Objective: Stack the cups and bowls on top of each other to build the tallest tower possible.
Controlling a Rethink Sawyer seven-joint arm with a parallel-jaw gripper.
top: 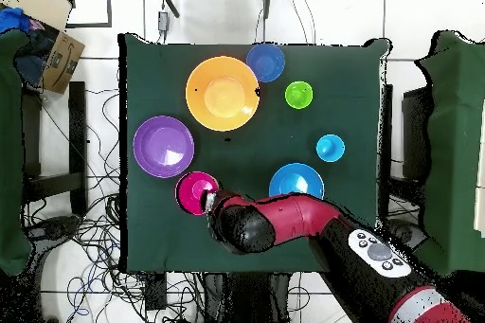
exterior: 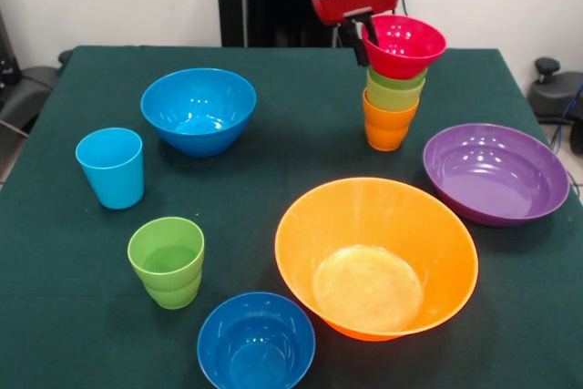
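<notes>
The gripper comes down at the far side of the table, its dark fingers pinched over the rim of the small red bowl, which sits tilted on top of the tower.

Nearest the front-view camera is a blue bowl, with the big orange bowl just beside it, their rims almost touching. A little farther back stands the green stepped cup, alone and upright. Beyond it, near the table's edge, is the light blue cup. On the other side the wide purple bowl lies close behind the orange bowl's rim. The second blue bowl rests farther back, close to the light blue cup.

Farthest of all is the tower: an orange cup on the cloth, a yellow-green cup nested in it, another green cup above, then the red bowl. From overhead, the red arm reaches across the table edge to the red bowl.
</notes>
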